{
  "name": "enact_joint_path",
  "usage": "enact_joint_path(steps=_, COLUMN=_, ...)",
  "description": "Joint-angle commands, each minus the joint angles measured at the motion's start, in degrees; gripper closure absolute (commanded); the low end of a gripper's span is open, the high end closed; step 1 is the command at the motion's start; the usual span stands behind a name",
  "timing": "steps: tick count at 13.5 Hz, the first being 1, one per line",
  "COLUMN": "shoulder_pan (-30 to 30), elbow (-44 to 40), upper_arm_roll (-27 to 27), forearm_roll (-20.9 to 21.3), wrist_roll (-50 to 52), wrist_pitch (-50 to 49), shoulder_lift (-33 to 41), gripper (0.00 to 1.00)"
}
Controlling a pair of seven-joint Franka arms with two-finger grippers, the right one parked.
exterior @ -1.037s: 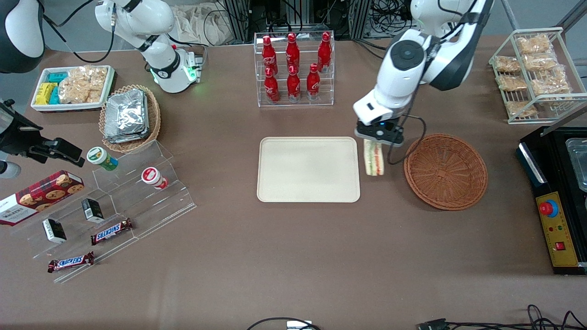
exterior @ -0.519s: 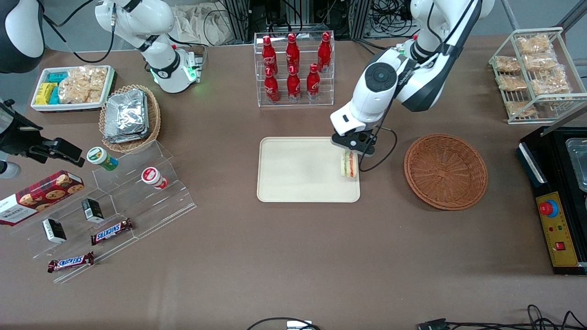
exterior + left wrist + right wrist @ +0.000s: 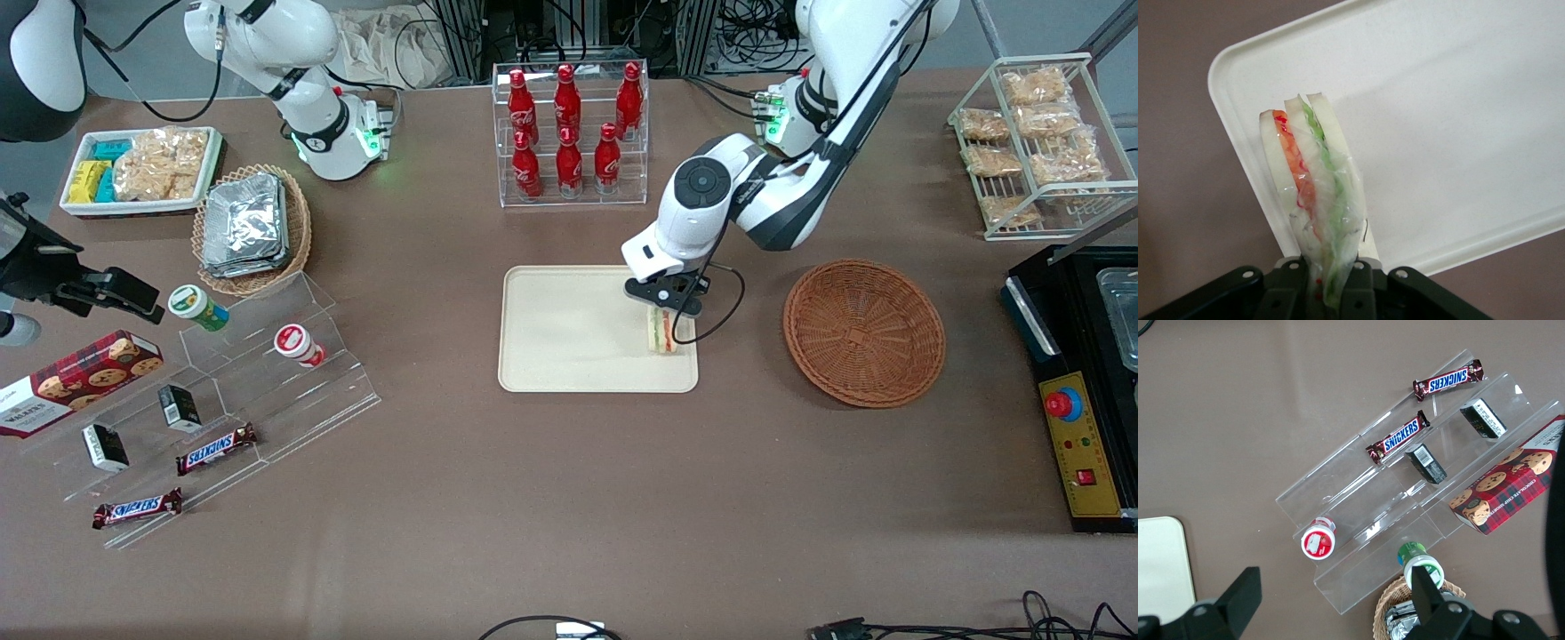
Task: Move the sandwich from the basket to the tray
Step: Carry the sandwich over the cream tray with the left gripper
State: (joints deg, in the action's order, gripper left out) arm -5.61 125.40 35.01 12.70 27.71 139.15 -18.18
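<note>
Item: sandwich, a wrapped triangular wedge with pale bread and red, orange and green filling showing at its edge. We hold it in the gripper, whose fingers are clamped on one end of the wedge, so it hangs over the tray near the tray's edge toward the basket. We cannot tell whether it touches the tray surface.

Handling, as we judge it: light, soft, easily crushed; the film wrap looks slippery. We would take it across the flat bread faces with modest squeeze.

Tray: bare, with a low rim and rounded corners. We have open room on it toward the parked arm's end.

Basket: empty, well apart from the tray, on the tabletop toward the working arm's end.

Bottle rack: farther from the front camera than the tray, and clear of the gripper.
</note>
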Motion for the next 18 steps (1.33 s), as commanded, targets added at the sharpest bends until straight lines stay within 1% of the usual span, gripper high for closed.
enact_joint_path(steps=1, shoulder_pan=-1.24, elbow=-2.79, upper_arm_roll=-0.12, forearm_roll=2.41, wrist_roll=2.70, wrist_pitch=0.24, shoulder_lift=-3.25, gripper=0.82)
enact_joint_path(steps=2, shoulder_pan=-1.33, elbow=-3.32, upper_arm_roll=-0.12, forearm_roll=2.59, wrist_roll=3.31, wrist_pitch=0.24, shoulder_lift=-4.13, gripper=0.82)
enact_joint_path(steps=3, shoulder_pan=-1.76, elbow=-3.67, upper_arm_roll=-0.12, forearm_roll=3.81, wrist_roll=3.93, wrist_pitch=0.24, shoulder_lift=-4.75, gripper=0.82)
enact_joint_path(steps=5, shoulder_pan=-1.94, elbow=-3.94, upper_arm_roll=-0.20, forearm_roll=6.97, wrist_roll=6.64, wrist_pitch=0.33, shoulder_lift=-6.24, gripper=0.82)
enact_joint_path(steps=7, shoulder_pan=-1.94, elbow=-5.25, upper_arm_roll=-0.12, forearm_roll=11.44, wrist_roll=10.33, wrist_pitch=0.33, shoulder_lift=-9.14, gripper=0.81)
enact_joint_path(steps=8, shoulder_pan=-1.94, elbow=-5.43, upper_arm_roll=-0.12, forearm_roll=13.64, wrist_roll=12.27, wrist_pitch=0.33, shoulder_lift=-9.85, gripper=0.79)
enact_joint_path(steps=9, shoulder_pan=-1.94, elbow=-5.43, upper_arm_roll=-0.12, forearm_roll=15.14, wrist_roll=13.85, wrist_pitch=0.33, shoulder_lift=-10.46, gripper=0.74)
enact_joint_path(steps=10, shoulder_pan=-1.94, elbow=-5.43, upper_arm_roll=-0.12, forearm_roll=15.68, wrist_roll=14.82, wrist_pitch=0.33, shoulder_lift=-10.56, gripper=0.59)
enact_joint_path(steps=11, shoulder_pan=-1.94, elbow=-5.43, upper_arm_roll=-0.12, forearm_roll=15.69, wrist_roll=15.44, wrist_pitch=0.33, shoulder_lift=-10.56, gripper=0.18)
enact_joint_path(steps=12, shoulder_pan=-1.86, elbow=-5.43, upper_arm_roll=-0.12, forearm_roll=15.69, wrist_roll=15.45, wrist_pitch=0.24, shoulder_lift=-10.56, gripper=0.00)
enact_joint_path(steps=16, shoulder_pan=-1.33, elbow=-7.36, upper_arm_roll=-0.03, forearm_roll=14.90, wrist_roll=15.63, wrist_pitch=-0.98, shoulder_lift=-9.59, gripper=0.00)
enact_joint_path(steps=18, shoulder_pan=-1.15, elbow=-9.81, upper_arm_roll=-0.03, forearm_roll=14.46, wrist_roll=18.07, wrist_pitch=-4.66, shoulder_lift=-8.45, gripper=0.00)
